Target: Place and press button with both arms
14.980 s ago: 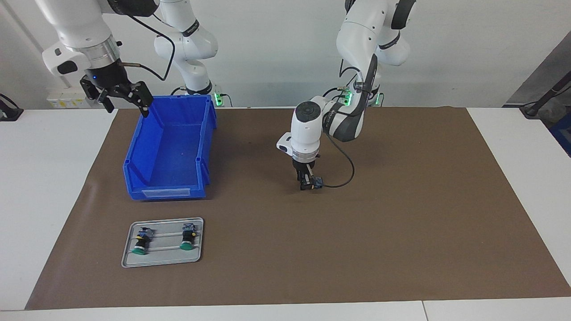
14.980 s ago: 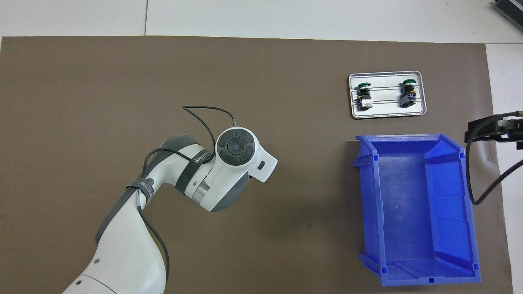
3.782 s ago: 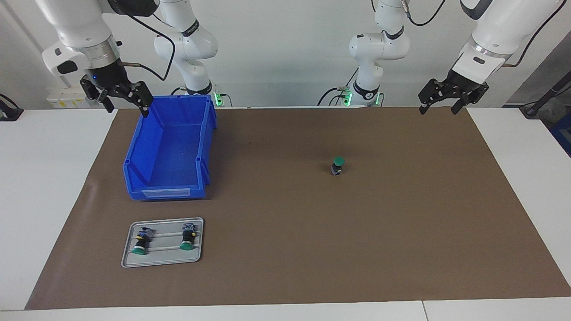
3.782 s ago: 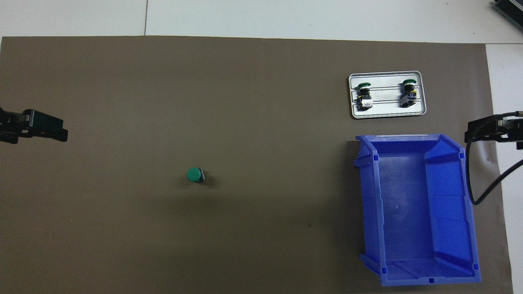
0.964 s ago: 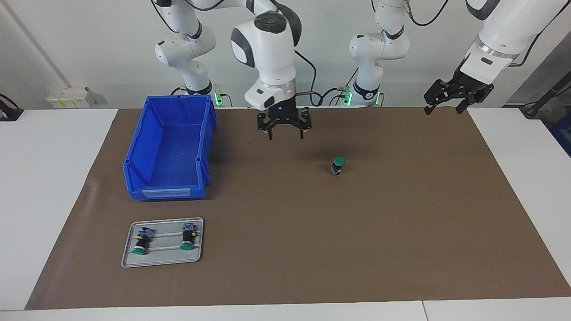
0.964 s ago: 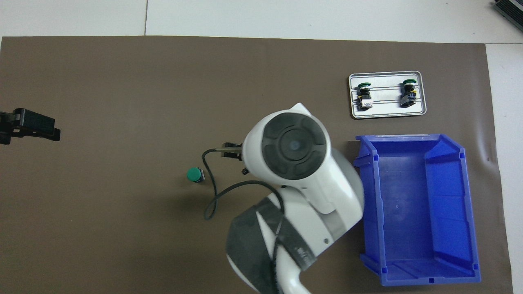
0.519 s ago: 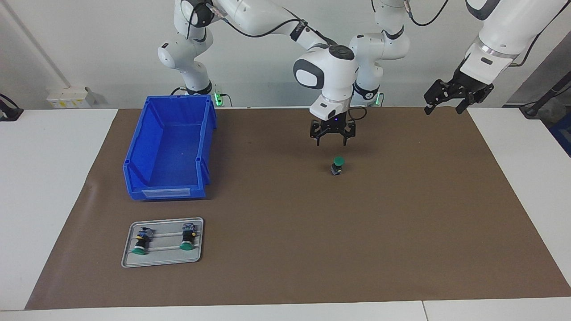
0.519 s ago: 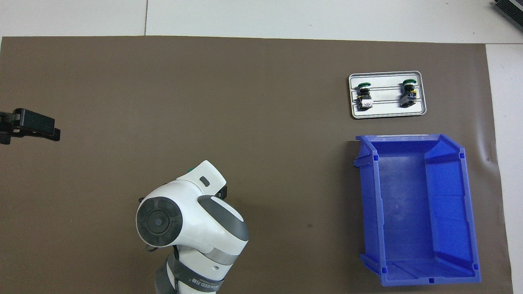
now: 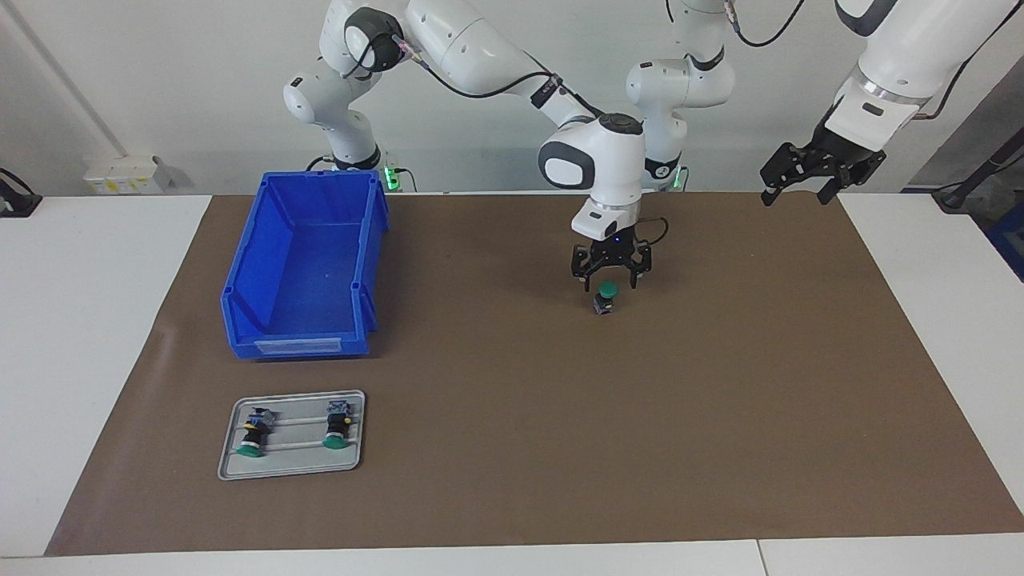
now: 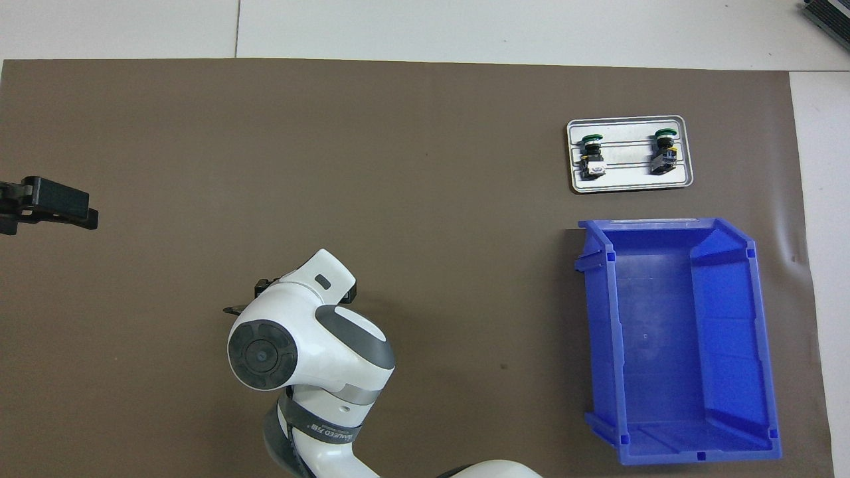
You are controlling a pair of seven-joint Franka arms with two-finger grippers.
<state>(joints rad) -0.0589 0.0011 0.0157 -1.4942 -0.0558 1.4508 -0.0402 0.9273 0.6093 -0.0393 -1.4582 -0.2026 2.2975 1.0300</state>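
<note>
As button point(image 9: 607, 298) stands upright, green cap up, mid-mat on counter point(image 9: 96, 320), press from above looks possible. Right claw point(image 9: 610, 278) hangs just over cap, fingers spread, wrist vertical, arm reaching across from its base. Contact not evident. Left claw point(image 9: 800, 180) waits raised over mat corner, fingers apart, empty.
</note>
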